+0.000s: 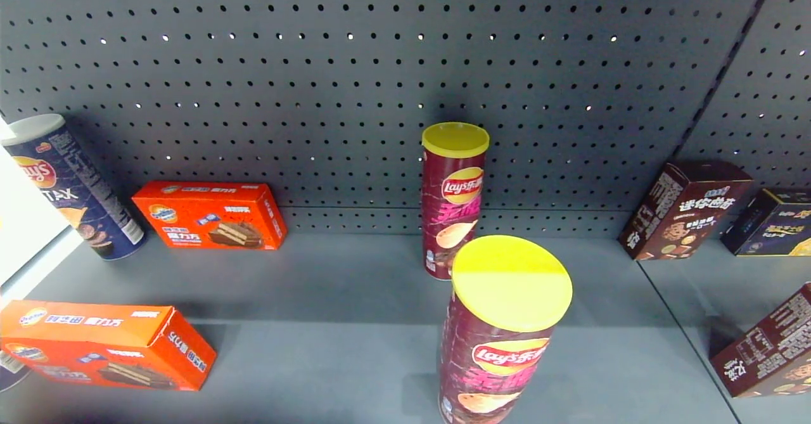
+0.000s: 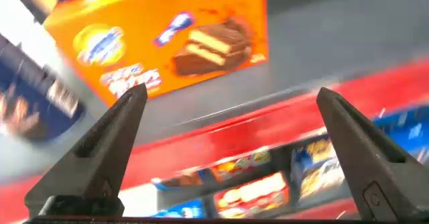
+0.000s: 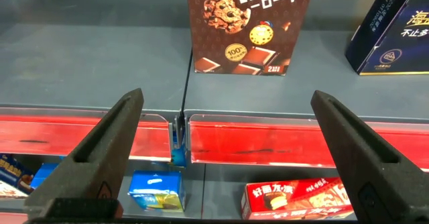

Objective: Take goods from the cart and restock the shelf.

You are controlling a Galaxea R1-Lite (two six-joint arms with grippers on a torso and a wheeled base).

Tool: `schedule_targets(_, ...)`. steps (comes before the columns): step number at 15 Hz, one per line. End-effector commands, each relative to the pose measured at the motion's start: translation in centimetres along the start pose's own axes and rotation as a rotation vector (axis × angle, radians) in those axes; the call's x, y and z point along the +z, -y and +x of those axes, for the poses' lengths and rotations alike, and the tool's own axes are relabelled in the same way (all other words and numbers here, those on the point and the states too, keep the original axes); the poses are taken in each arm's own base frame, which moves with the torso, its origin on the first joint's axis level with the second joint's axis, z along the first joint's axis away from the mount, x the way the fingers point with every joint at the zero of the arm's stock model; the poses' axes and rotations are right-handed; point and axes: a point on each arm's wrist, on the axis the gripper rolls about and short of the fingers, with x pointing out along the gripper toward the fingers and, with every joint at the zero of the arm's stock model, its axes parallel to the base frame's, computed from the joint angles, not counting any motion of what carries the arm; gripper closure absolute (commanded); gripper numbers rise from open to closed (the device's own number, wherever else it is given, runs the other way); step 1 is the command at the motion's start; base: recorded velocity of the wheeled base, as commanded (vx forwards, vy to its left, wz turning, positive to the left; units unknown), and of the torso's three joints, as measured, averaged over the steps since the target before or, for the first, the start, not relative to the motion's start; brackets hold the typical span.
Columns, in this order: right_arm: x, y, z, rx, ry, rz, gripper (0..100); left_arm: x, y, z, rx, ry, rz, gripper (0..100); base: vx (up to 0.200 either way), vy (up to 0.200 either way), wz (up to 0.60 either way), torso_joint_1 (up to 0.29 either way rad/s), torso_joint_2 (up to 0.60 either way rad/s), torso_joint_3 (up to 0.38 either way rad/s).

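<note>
Left gripper (image 2: pixel 231 93) and right gripper (image 3: pixel 226 95) both wide, empty, at the shelf (image 3: pixel 100 56) edge. Front purple chip can (image 1: pixel 504 354) stands upright in line with rear chip can (image 1: pixel 451 202), likely faced for display.

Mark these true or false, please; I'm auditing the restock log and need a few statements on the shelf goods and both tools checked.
1. The rear maroon can and the front maroon can are both yellow-topped. True.
2. The blue can lies on its side. False: it stands on end.
3. The left tool grips an orange box. False: it is open and empty, and the box lies beyond it.
4. The right tool is open. True.
</note>
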Motion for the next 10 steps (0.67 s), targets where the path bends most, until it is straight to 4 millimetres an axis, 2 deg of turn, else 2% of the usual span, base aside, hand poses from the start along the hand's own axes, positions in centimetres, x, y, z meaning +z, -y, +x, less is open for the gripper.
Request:
schedule_targets(1, 0.02, 0.0, -0.01, 0.0, 0.002, -0.001, 0, -0.19, -0.01, -0.18, 0.014, 0.02, -0.029, 0, 0.0, 0.0, 0.0, 0.0, 0.0, 0.0)
schedule_targets(5, 0.0, 0.0, -0.01, 0.0, 0.0, -0.001, 0, -0.21, 0.01, -0.18, 0.004, 0.019, -0.054, 0, 0.0, 0.0, 0.0, 0.0, 0.0, 0.0)
schedule_targets(10, 0.02, 0.0, -0.01, 0.0, 0.002, -0.001, 0, -0.2, 0.37, -0.21, -0.152, 0.034, -0.102, 0, 0.0, 0.0, 0.0, 0.0, 0.0, 0.0)
